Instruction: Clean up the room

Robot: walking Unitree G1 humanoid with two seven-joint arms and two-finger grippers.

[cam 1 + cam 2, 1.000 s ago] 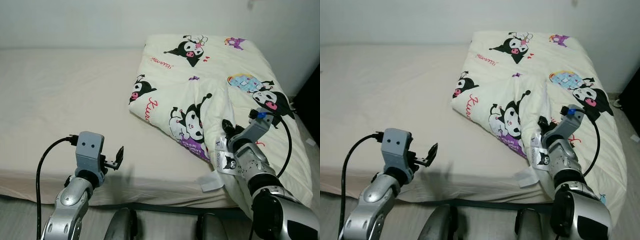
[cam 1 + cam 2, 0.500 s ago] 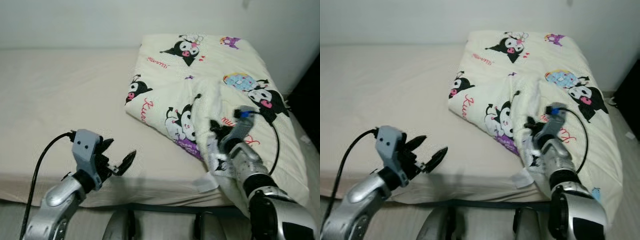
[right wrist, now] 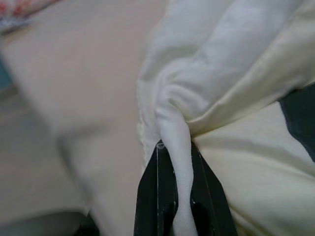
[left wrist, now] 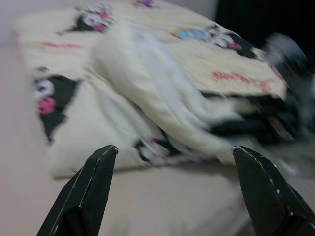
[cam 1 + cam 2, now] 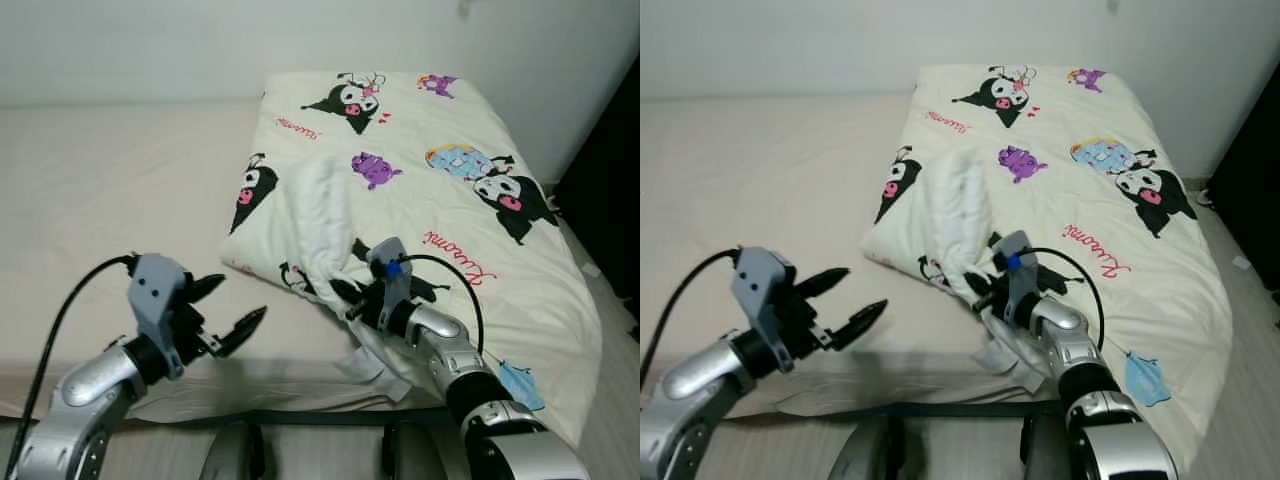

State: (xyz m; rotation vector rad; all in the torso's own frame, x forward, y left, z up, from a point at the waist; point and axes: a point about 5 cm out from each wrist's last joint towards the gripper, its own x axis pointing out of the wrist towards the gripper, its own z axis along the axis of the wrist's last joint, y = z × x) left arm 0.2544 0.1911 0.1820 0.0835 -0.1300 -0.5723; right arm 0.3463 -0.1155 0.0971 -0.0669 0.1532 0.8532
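The cartoon-print quilt (image 5: 430, 190) lies on the right half of the bed (image 5: 110, 190), running from the upper centre of the frame down to the lower right corner, where its edge hangs over the bed's side. A fold of its white underside (image 5: 322, 215) stands bunched up at centre frame, beside a black cartoon figure. The right gripper (image 5: 345, 292) sits at the base of that fold, lower centre, its fingers (image 3: 156, 189) pinched tight on a ridge of white quilt fabric; the right wrist view confirms cloth squeezed between both black tips. A white label tag (image 5: 358, 364) hangs from the quilt's edge just below the gripper. The left gripper (image 5: 228, 312) hovers at lower left over the bare beige sheet, fingers spread wide apart and holding nothing, pointed toward the quilt's near edge. The left wrist view is blurred on its right side.
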